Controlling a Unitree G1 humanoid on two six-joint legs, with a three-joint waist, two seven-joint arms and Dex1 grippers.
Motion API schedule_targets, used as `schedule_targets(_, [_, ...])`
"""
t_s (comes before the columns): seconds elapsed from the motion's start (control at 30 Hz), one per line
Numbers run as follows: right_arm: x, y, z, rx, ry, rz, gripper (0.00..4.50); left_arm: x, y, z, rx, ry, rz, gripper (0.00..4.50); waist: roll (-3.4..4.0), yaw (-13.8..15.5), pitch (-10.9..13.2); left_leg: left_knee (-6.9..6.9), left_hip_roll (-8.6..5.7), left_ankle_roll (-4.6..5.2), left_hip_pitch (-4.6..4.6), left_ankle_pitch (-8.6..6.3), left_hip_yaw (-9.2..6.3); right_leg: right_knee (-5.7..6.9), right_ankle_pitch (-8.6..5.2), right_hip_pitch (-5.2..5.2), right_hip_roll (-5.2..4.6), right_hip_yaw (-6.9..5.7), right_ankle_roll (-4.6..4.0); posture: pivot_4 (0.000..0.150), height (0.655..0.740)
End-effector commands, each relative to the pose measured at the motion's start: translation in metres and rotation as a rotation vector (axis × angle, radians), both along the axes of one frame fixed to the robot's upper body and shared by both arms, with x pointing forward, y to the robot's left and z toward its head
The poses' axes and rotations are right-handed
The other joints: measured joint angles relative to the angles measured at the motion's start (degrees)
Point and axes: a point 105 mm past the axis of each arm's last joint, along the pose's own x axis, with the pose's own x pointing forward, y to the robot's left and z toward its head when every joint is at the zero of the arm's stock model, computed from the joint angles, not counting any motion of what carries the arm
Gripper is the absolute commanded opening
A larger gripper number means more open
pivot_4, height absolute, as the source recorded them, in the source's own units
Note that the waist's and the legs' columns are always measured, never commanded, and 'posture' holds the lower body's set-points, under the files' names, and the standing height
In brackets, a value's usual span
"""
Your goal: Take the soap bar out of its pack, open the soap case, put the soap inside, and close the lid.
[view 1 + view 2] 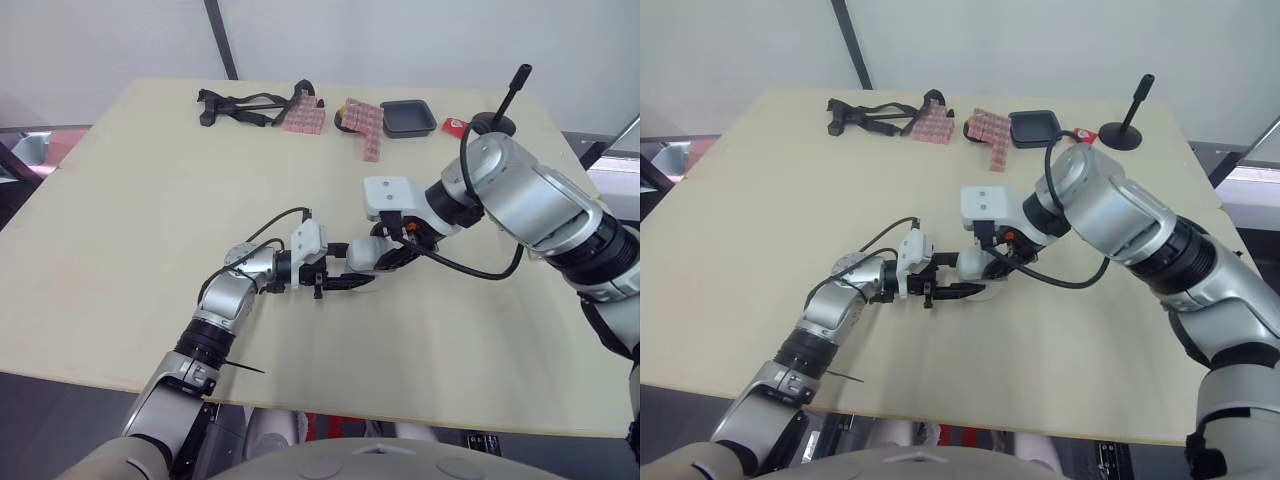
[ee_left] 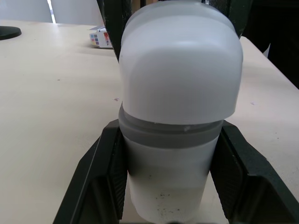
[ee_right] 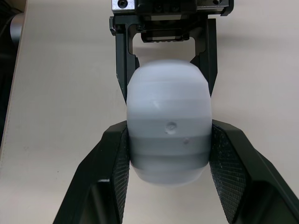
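Since lid and base have to be worked against each other, the two pincers grip the white soap case [image 2: 180, 93] from opposite ends near the middle of the table [image 1: 130, 250]. The left gripper [image 2: 170, 182] pinches one half and the right gripper [image 3: 170, 172] pinches the other. The case looks closed at its grey band, and its cloudy plastic hides whether any soap is inside.

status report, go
Left gripper, right gripper both shut on soap case, opposite sides. Lid looks seated. Pink packs, black tray at far edge, apart.
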Motion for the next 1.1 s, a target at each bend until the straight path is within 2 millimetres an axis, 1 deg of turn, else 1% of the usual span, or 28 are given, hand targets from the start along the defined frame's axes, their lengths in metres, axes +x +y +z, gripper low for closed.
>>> schedule_targets(0.03, [-0.003, -0.002, -0.015, -0.04, 0.041, 0.001, 1.94, -0.001, -0.001, 0.01, -0.026, -0.039, -0.009, 1.92, 0.0, -0.04, -0.01, 0.0, 0.0, 0.0, 0.01, 0.0, 0.0, 0.0, 0.0, 0.01, 0.0, 0.0, 0.0, 0.15, 0.74])
schedule_targets(0.3, [0.002, -0.003, -0.018, -0.041, 0.031, -0.015, 1.94, -0.003, -0.002, 0.009, -0.027, -0.036, -0.015, 1.92, 0.01, -0.13, -0.08, 0.0, 0.0, -0.01, 0.1, 0.0, 0.0, 0.0, 0.0, 0.1, 0.0, 0.0, 0.0, 0.15, 0.74])
schedule_targets(0.5, [0.003, -0.003, -0.018, -0.043, 0.038, -0.012, 1.94, -0.003, -0.002, 0.01, -0.025, -0.036, -0.013, 1.92, 0.01, -0.26, -0.13, 0.0, 0.0, -0.01, 0.12, 0.0, 0.0, -0.01, 0.0, 0.12, 0.0, 0.0, 0.0, 0.15, 0.74])
schedule_targets(0.57, [0.003, -0.001, -0.018, -0.04, 0.032, -0.009, 2.98, -0.002, -0.002, 0.01, -0.026, -0.036, -0.013, 1.92, -0.01, -0.27, -0.16, 0.0, 0.0, -0.01, 0.12, 0.0, 0.0, -0.01, 0.0, 0.13, 0.0, 0.0, 0.0, 0.15, 0.74])
schedule_targets(0.67, [0.005, 0.0, -0.017, -0.032, 0.019, -0.005, 3.91, -0.003, -0.002, 0.01, -0.026, -0.035, -0.013, 1.92, 0.03, -0.21, -0.13, 0.0, 0.0, 0.0, 0.07, 0.01, 0.0, -0.04, 0.0, 0.11, -0.01, -0.03, 0.0, 0.15, 0.74])
schedule_targets(0.7, [0.005, 0.001, -0.016, -0.028, 0.014, -0.002, 4.29, -0.003, -0.002, 0.009, -0.026, -0.034, -0.014, 1.92, 0.05, -0.17, -0.12, 0.0, -0.01, 0.0, 0.04, 0.0, 0.0, -0.05, 0.0, 0.09, -0.01, -0.03, 0.0, 0.15, 0.74])
schedule_targets(0.73, [0.005, 0.001, -0.015, -0.024, 0.01, -0.001, 4.48, -0.003, -0.002, 0.009, -0.026, -0.034, -0.015, 1.92, 0.05, -0.14, -0.12, 0.0, -0.01, 0.0, 0.0, 0.0, 0.0, -0.05, 0.0, 0.05, 0.0, -0.02, 0.0, 0.15, 0.74])
schedule_targets(0.93, [0.009, -0.001, -0.013, -0.019, -0.007, -0.008, 4.48, -0.004, -0.002, 0.009, -0.024, -0.032, -0.019, 1.92, 0.05, -0.06, -0.12, -0.01, 0.0, 0.0, -0.02, 0.0, -0.01, -0.05, 0.0, 0.03, 0.01, -0.03, 0.0, 0.15, 0.74])
schedule_targets(1.1, [0.007, -0.009, -0.015, -0.013, 0.003, -0.026, 4.48, -0.004, -0.003, 0.009, -0.026, -0.035, -0.019, 1.92, 0.05, 0.03, -0.12, -0.01, 0.0, 0.0, -0.02, 0.0, -0.01, -0.06, 0.0, 0.03, 0.01, -0.03, 0.0, 0.15, 0.74])
